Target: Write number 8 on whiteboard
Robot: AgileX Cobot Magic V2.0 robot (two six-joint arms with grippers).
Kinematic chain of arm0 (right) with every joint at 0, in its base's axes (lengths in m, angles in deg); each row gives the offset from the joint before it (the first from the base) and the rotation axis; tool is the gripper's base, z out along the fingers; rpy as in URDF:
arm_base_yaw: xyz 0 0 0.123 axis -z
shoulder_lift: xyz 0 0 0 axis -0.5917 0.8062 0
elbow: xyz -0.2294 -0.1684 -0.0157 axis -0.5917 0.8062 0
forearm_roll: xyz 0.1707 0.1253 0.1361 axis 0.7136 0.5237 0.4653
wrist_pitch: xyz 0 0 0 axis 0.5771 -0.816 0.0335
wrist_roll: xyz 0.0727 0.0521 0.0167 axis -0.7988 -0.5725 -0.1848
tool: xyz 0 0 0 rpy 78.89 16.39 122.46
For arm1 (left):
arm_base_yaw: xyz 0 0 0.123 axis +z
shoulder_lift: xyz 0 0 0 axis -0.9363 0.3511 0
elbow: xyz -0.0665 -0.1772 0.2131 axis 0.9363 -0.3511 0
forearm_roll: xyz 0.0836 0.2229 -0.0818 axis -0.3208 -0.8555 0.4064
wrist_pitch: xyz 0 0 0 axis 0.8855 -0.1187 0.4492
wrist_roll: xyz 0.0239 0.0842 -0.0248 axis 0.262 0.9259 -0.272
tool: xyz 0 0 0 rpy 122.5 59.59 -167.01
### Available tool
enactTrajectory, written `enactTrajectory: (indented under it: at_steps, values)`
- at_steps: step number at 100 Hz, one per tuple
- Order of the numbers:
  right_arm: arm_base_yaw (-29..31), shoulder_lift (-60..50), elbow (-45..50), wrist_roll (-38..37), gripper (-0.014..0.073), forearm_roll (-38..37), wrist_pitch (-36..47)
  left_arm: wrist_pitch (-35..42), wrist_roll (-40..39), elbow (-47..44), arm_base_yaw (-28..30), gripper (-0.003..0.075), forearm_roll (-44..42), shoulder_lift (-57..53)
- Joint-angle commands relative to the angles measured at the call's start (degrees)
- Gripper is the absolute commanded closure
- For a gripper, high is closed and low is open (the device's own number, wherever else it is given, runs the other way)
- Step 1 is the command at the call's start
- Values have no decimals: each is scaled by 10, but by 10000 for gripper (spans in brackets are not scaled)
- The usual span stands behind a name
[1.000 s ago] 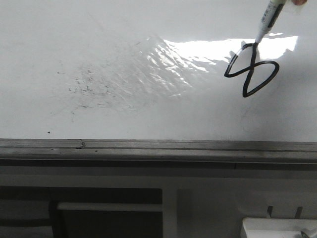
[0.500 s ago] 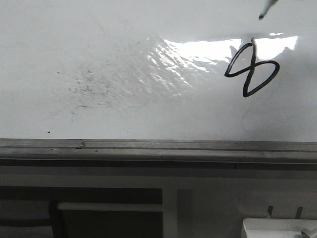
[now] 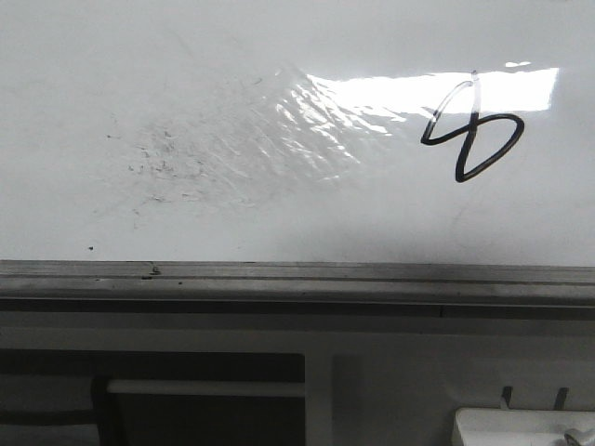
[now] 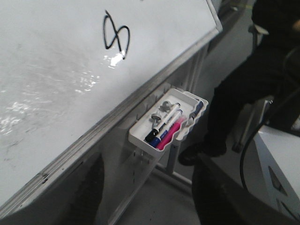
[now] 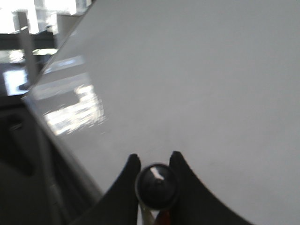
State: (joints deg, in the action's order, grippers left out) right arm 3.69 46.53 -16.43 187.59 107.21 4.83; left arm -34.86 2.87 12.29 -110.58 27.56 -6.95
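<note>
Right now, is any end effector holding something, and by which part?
The right end effector grips a marker near its rounded end. The left one is open and empty.

Front cam: faces whiteboard [image 3: 232,74] square-on, close, grey ledge [image 3: 297,277] across lower frame. Left wrist cam: farther back, looks obliquely along board w/ white marker tray [image 4: 140,136] below edge. Both share number 8 [image 3: 471,130] & glare patch. Right wrist cam: v. close to board, steep slant, blurred; dark round marker end [image 5: 156,185] between fingers.
</note>
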Motion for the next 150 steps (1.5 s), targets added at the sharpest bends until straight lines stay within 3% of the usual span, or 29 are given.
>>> enactTrajectory:
  at_steps: [1, 22, 43, 95, 109, 131, 143, 150]
  values:
    - [1, 34, 4, -8, 664, 15, -107, -23, 71, 49, 2, 324, 45, 48]
    - [1, 103, 9, -8, 664, -24, -174, -99, 228, 109, 2, 356, 135, 151]
    - [1, 133, 9, -8, 664, -46, -221, -144, 308, 138, 2, 356, 176, 241]
    - [1, 135, 9, -8, 664, -63, -249, -191, 336, 197, 2, 359, 221, 364]
    - [1, 135, 9, -8, 664, -63, -248, -193, 335, 201, 2, 453, 219, 380]
    - [1, 135, 9, -8, 664, -63, -248, -206, 335, 201, 2, 741, 218, 397]
    - [1, 135, 9, -8, 656, -63, -242, -206, 335, 201, 2, 741, 218, 397]
    - [1, 135, 9, -8, 596, -63, -230, -206, 335, 201, 2, 741, 218, 397]
